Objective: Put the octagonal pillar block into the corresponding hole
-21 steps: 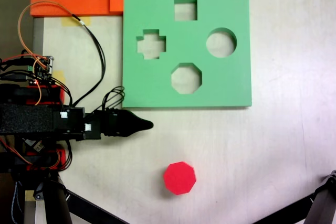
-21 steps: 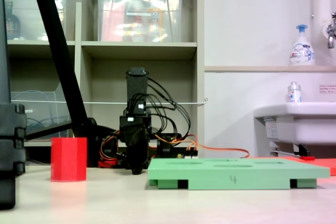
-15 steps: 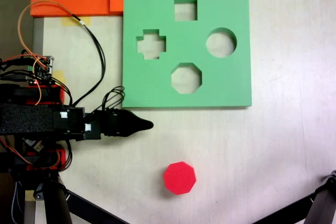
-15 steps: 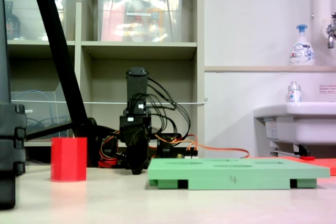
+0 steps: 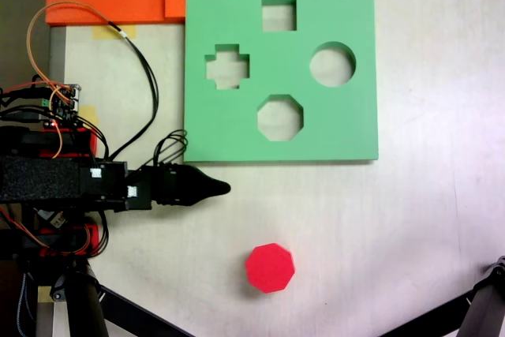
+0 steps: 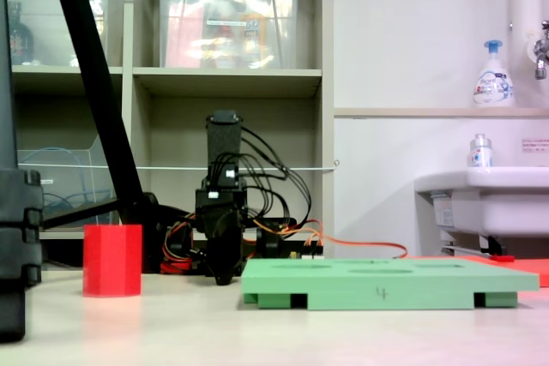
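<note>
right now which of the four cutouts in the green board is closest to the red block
The octagonal cutout, in the green foam board. It sits lowest in the top-down fixed view, on the side facing the red octagonal block; the cross, square and round cutouts lie farther up.

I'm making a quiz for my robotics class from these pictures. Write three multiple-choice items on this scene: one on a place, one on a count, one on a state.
1. Where does the red block stand?
A. in the octagonal cutout
B. on the bare table, apart from the green board
C. between the fingers

2. How many cutouts does the green board have?
A. three
B. four
C. six

3. What state is the octagonal cutout in?
A. empty
B. filled by the red block
C. covered by the gripper

Key:
1 B, the top-down fixed view shows the block alone on the table below the board.
2 B, there are square, cross, round and octagonal cutouts.
3 A, the table shows through it, and the gripper lies off the board's corner.
</note>
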Robot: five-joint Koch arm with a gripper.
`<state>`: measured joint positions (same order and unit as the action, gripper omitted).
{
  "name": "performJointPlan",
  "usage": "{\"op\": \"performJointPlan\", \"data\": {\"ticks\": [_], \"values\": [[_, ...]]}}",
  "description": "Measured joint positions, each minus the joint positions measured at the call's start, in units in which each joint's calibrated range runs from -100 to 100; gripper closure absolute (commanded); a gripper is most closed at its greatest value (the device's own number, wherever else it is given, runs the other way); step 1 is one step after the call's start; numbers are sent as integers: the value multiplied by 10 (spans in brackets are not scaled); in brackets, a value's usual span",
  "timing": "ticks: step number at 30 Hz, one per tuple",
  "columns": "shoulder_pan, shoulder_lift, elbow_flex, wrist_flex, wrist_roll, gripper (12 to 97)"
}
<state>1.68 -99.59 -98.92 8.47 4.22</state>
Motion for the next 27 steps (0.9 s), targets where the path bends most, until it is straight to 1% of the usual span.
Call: {"op": "performJointPlan", "data": {"ticks": [8,11,13,17,21,24,25,27], "values": [[0,0,0,0,0,595],[-18,0,0,0,16,595],[-43,0,0,0,62,595],[-93,0,0,-19,187,591],[-104,0,0,-20,225,597],[-116,0,1,-33,271,621],[-121,0,16,-63,290,621],[-124,0,113,-186,327,632]]}}
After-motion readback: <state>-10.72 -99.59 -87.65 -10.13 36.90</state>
